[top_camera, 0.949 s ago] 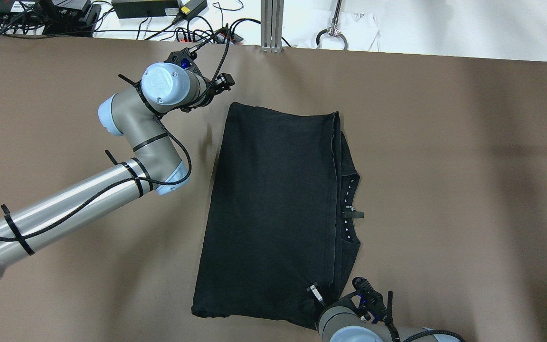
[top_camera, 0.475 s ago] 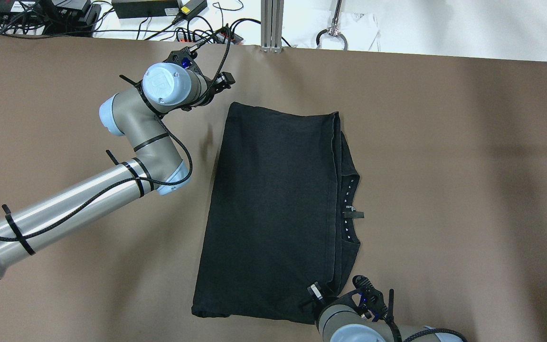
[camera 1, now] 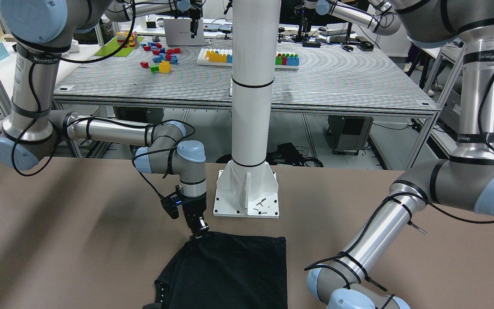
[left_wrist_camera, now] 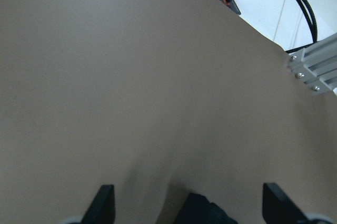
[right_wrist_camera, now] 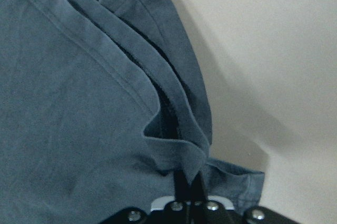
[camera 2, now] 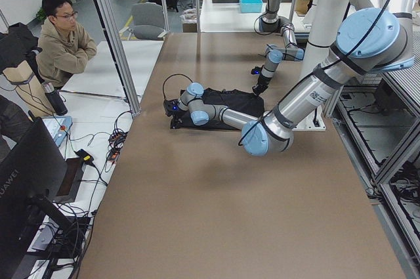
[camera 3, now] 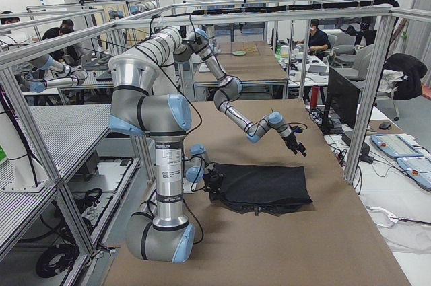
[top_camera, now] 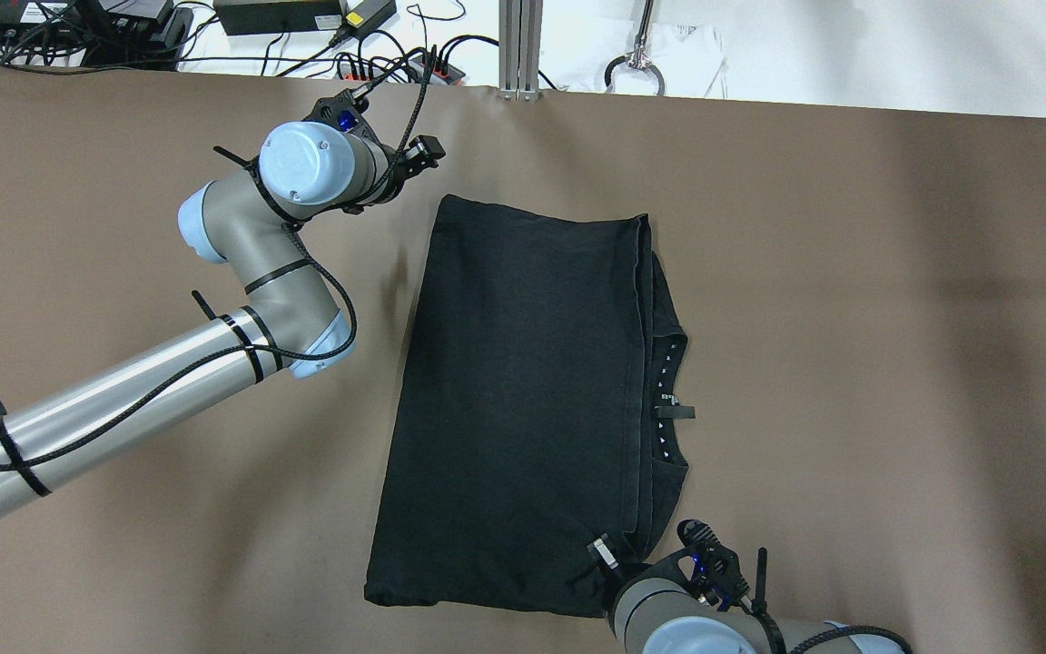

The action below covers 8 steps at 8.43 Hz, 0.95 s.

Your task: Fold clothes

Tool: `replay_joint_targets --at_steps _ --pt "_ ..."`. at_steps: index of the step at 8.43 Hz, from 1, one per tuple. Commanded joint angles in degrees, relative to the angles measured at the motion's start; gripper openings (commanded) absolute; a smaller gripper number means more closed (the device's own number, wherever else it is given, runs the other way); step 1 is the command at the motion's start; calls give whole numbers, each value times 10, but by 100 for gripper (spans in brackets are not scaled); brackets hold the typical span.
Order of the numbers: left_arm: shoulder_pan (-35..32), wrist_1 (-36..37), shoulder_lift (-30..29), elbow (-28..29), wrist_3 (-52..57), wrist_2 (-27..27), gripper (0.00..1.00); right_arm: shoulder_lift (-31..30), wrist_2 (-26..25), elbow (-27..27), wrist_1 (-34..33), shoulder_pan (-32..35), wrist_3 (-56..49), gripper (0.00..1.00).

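Observation:
The clothes are one black garment, lying folded and roughly rectangular on the brown table, its collar and label at the right edge. It also shows in the front view. My right gripper is at the garment's near right corner. In the right wrist view the gripper is shut on a fold of the hem. My left gripper hovers beyond the garment's far left corner, apart from it. In the left wrist view it is open and empty over bare table.
A white pillar on a bolted base stands behind the garment. Cables and a power strip and an aluminium post line the far table edge. A seated person is beside the table.
My left arm has barely moved. My right gripper has closed on the hem at the near corner.

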Motion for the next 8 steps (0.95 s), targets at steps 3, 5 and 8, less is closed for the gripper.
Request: replay_joint_targets --at_steps 3,5,8 --pt "95 170 207 -416 -119 3 100 -37 0 50 4 0 -20 0" --pt "187 210 286 -541 -155 75 100 -38 1 50 4 0 -20 0" --pt "313 210 318 -549 -216 162 86 -46 1 49 5 0 -20 0"
